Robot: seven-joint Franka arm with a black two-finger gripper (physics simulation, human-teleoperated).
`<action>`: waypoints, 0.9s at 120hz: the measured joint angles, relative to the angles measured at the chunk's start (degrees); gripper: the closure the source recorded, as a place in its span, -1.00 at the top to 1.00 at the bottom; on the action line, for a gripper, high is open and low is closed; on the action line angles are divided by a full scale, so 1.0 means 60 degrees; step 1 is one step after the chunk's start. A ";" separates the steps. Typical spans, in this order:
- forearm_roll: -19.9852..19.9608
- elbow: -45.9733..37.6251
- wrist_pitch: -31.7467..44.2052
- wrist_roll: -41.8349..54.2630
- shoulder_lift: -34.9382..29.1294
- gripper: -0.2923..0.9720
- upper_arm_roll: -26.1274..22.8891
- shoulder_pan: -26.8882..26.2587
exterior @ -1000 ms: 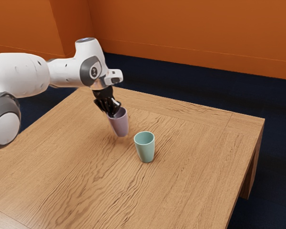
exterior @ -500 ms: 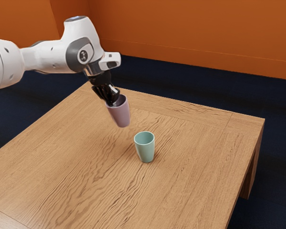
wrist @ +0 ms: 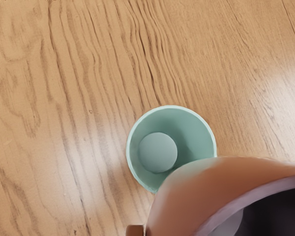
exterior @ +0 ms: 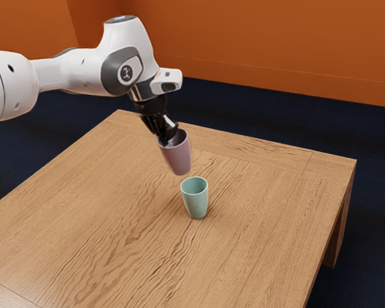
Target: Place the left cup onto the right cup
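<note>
One wooden table [exterior: 115, 224], dark-blue floor [exterior: 276, 115], orange walls [exterior: 276, 38]; gripper [exterior: 171, 135] clamped on tilted lilac cup [exterior: 179, 158] above green cup [exterior: 195, 197].

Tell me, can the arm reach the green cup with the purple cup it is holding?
Probably yes: the purple cup in the pincer hangs close above the green cup, slightly off-centre, and nothing covers its open mouth.

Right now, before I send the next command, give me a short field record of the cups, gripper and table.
held: lilac cup, tilted, clear of the table
grip: gripper shut on the lilac cup's rim
target: green cup, upright on the table, empty
relation: lilac cup above the green cup, offset toward the exterior view's left, apart
stacked: not yet
</note>
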 joint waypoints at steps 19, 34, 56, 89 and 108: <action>-0.0022 0.0427 -0.0007 -0.0027 0.0429 -0.70 -0.0155 -0.0016; -0.0046 0.0617 0.0001 -0.0046 0.0764 -0.70 -0.0165 -0.0012; -0.0049 0.0717 0.0019 -0.0070 0.1031 -0.70 -0.0161 -0.0012; -0.0034 0.0744 0.0112 -0.0097 0.1381 -0.70 -0.0138 0.0018; -0.0032 0.0982 0.0162 -0.0112 0.1715 -0.70 -0.0137 0.0019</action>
